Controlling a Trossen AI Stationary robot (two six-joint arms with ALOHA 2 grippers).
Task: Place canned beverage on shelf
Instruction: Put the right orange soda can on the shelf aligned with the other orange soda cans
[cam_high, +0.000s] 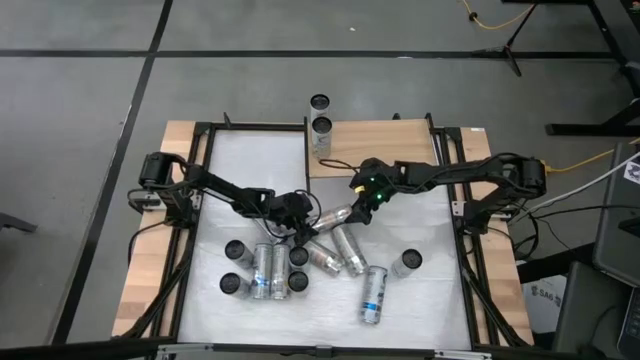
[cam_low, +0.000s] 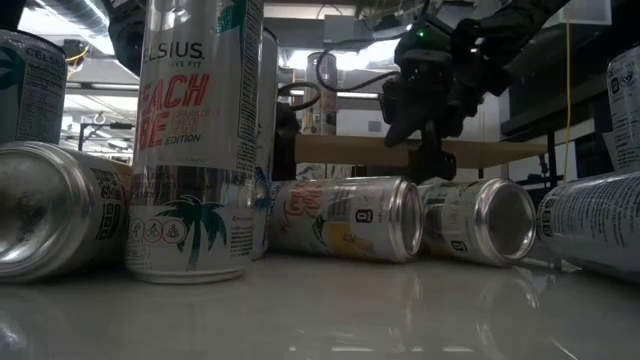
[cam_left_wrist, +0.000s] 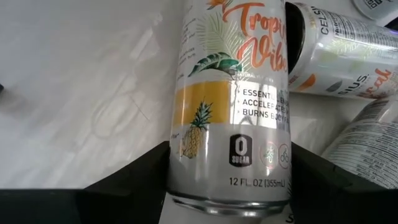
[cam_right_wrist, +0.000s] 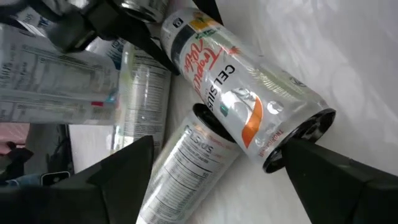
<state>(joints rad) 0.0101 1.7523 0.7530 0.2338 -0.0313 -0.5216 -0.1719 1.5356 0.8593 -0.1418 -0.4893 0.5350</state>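
Left gripper pinches a lying can mid-table; right gripper, fingers spread, hovers at the can's three o'clock end.

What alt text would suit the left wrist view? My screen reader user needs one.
The left gripper is shut on a lying Celsius Tropical Vibe can with pineapple art, on the white tabletop. More Celsius cans lie just beyond it.
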